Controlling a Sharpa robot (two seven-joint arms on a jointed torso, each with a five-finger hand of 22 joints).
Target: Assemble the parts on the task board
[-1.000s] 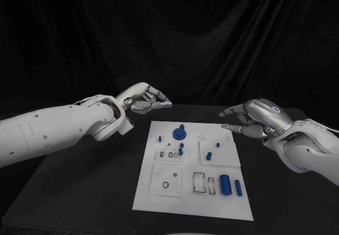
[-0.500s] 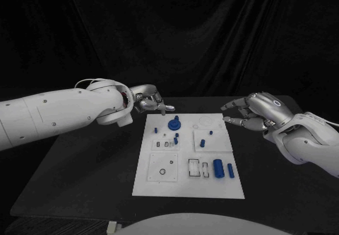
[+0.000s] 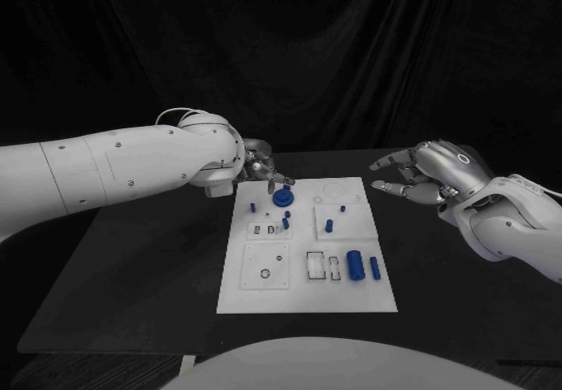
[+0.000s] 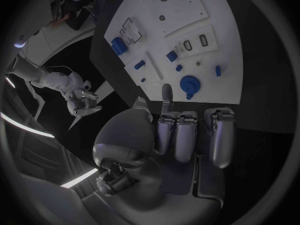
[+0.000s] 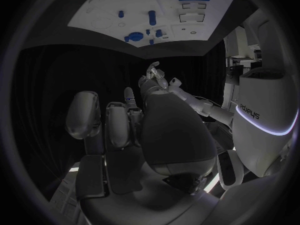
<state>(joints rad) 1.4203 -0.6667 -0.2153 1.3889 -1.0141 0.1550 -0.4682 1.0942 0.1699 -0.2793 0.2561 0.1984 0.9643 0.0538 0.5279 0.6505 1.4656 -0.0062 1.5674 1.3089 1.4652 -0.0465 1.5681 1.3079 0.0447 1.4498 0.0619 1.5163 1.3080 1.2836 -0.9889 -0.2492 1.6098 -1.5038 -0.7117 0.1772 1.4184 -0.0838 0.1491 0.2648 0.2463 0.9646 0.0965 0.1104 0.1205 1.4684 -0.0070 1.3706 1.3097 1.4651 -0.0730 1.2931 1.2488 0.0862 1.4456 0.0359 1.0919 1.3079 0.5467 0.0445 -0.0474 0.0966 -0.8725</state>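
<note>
The white task board (image 3: 265, 294) lies in the middle of the black table. A round blue part (image 3: 283, 197) stands near its far left corner, with small blue pegs (image 3: 329, 227) around it. Two blue cylinders (image 3: 355, 265) lie on the near right side. My left hand (image 3: 264, 169) hovers at the far left corner, fingers curled in and holding nothing. In the left wrist view one fingertip (image 4: 166, 91) points close to the round part (image 4: 189, 84). My right hand (image 3: 421, 175) hangs off the far right corner with fingers apart and empty.
The board (image 4: 219, 35) carries several raised white plates with slots and holes (image 3: 272, 274). Black table (image 3: 129, 276) stretches wide on both sides of the board, and a dark curtain hangs behind it. The right wrist view shows the board (image 5: 106, 12) beyond my right hand (image 5: 144, 130).
The camera has shifted. My left hand has come down and in toward the board's far left corner, close to the round blue part. My right hand has moved a little away from the far right corner.
</note>
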